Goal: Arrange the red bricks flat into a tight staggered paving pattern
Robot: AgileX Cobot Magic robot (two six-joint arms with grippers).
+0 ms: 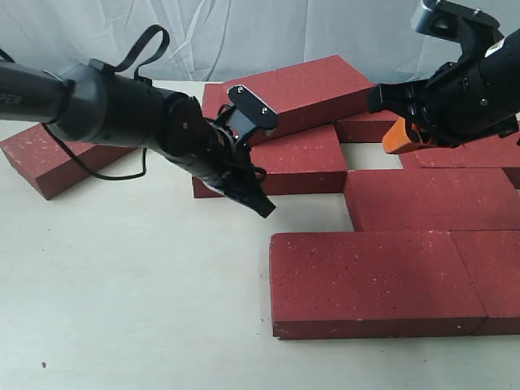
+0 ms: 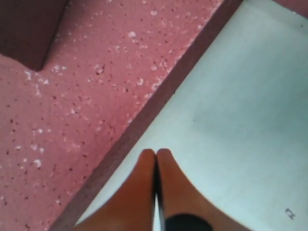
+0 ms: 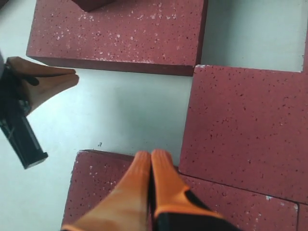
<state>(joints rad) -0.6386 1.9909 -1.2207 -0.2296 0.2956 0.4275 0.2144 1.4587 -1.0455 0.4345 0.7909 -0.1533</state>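
The left pincer (image 2: 156, 158) is clenched on nothing, just beside the red bricks (image 1: 374, 276). The right pincer (image 3: 151, 159), clenched too, hangs over one.

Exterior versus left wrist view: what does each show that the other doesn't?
Exterior only: the laid bricks at front right, a stray brick far left, and the right gripper. Left wrist only: the left gripper with its orange tips pressed shut. Both: the middle brick by that gripper, and the table.
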